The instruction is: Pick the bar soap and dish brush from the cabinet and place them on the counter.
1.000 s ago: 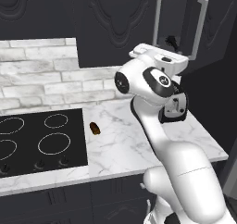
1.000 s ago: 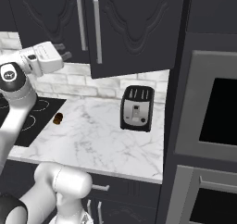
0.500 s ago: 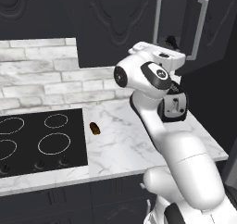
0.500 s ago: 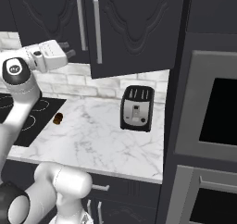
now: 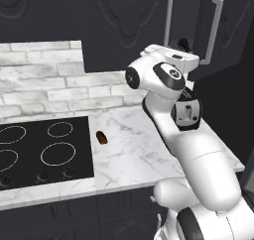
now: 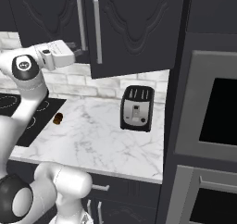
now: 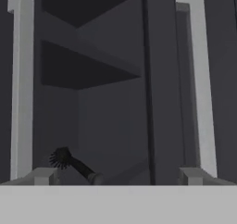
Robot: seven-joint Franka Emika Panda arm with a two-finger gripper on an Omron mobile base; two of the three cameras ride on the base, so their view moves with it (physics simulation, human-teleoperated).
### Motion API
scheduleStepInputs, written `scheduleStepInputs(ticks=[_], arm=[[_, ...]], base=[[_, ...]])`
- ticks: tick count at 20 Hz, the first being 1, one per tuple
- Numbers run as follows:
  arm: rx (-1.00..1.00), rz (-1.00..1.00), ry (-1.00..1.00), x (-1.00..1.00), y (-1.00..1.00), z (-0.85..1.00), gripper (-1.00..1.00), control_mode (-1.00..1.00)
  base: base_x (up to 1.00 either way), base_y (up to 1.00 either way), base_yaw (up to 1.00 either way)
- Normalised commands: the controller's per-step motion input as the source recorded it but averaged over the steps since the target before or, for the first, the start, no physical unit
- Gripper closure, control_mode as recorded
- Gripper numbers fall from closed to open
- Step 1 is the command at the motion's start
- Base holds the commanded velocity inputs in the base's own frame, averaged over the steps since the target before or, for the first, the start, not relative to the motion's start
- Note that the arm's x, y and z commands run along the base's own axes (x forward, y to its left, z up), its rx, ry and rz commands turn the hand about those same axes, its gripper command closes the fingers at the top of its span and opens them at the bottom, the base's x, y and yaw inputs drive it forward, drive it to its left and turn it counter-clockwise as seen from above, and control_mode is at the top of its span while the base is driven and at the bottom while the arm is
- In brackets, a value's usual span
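Dish brush (image 7: 73,164) lies on the cabinet's (image 5: 129,21) dark floor, straight ahead of my raised gripper (image 6: 73,46).

I see the brush through the hand view: bristly head up-left, thin handle running down-right, framed between two silver bar handles (image 7: 21,86) of the part-open doors, with an inner shelf (image 7: 88,63) above it. I cannot find the bar soap. The gripper sits level with the cabinet's lower edge, close to the handles; I cannot tell how its fingers stand. Below, the counter (image 5: 134,154) carries a dark brown lump (image 5: 101,137) just beside the black cooktop (image 5: 42,152), and a toaster (image 6: 137,108) stands well apart near the oven column (image 6: 210,107).
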Motion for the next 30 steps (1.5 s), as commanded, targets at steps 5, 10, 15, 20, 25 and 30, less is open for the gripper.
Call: scheduleStepInputs(ticks=[5,10,15,20,25,30], arm=[[0.00,0.00,0.00,0.26,-0.09,-0.11,-1.00,-1.00],[0.00,-0.04,0.00,0.18,-0.20,-0.05,-1.00,-1.00],[0.00,-0.07,0.00,0.07,-0.31,-0.01,-1.00,-1.00],[0.00,-0.10,0.00,0.00,-0.39,0.00,-1.00,-1.00],[0.00,-0.15,0.00,-0.07,-0.66,0.00,-1.00,-1.00],[0.00,-0.16,0.00,-0.10,-0.86,0.00,-1.00,-1.00]], base=[[0.00,0.00,0.00],[0.00,0.00,0.00],[0.00,0.00,0.00],[0.00,0.00,0.00],[0.00,0.00,0.00],[0.00,0.00,0.00]])
